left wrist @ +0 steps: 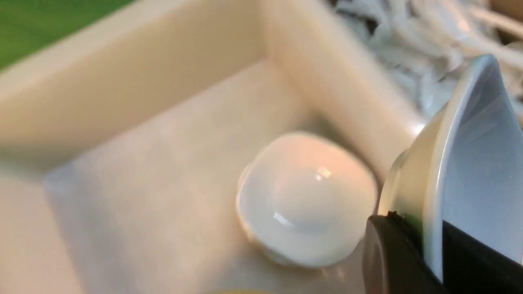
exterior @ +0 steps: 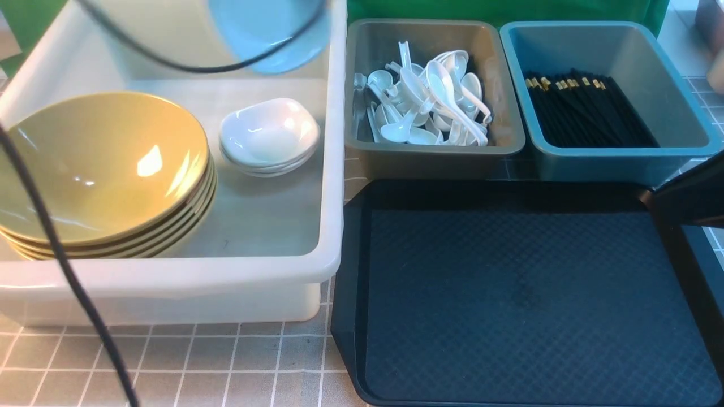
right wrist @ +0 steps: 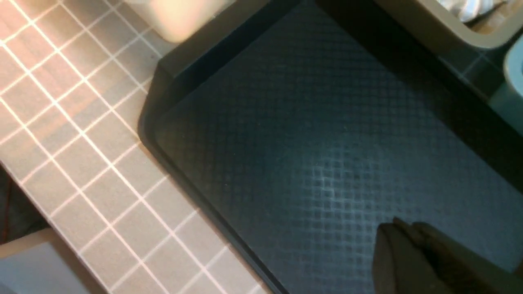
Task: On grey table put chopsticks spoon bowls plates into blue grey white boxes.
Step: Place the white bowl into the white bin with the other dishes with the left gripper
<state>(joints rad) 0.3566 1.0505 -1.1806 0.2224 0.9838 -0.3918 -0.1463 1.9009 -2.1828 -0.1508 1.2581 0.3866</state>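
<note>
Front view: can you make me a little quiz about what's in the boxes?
1. Which one holds the chopsticks? A grey box, B blue box, C white tub.
2. True or false: the black tray carries a pile of dishes.
3. Fill in: in the white tub, the yellow bowls are stacked beside the white ____.
Key: 1 B. 2 false. 3 plates.
</note>
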